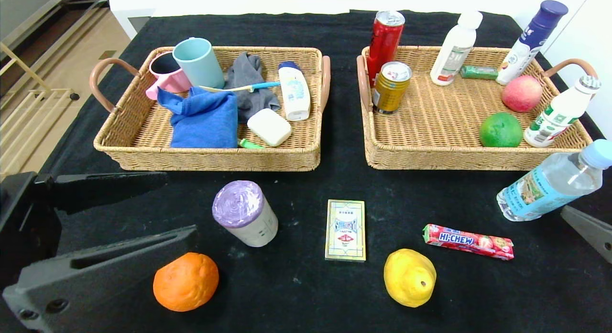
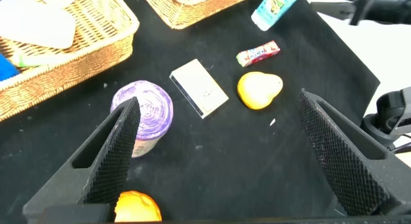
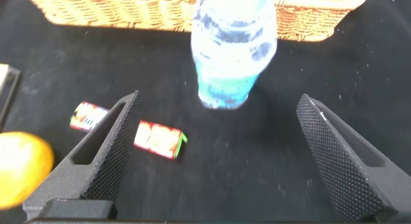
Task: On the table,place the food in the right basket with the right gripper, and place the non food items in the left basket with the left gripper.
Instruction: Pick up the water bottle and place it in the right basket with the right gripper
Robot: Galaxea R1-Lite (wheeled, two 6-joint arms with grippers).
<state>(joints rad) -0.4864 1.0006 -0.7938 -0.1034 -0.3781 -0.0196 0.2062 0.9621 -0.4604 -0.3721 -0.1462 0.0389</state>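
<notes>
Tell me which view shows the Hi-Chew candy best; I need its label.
The head view: the Hi-Chew candy lies unobstructed, label readable. The left wrist view shows it distant; the right wrist view shows it partly behind a finger.

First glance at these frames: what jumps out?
Two wicker baskets at the back of the black table: the left basket holds cups, cloths and toiletries, the right basket drinks and fruit. In front, still loose, are an orange, a lemon, a card box and a Hi-Chew pack. The open right gripper faces a water bottle; the left gripper hangs open over the near-left table.
</notes>
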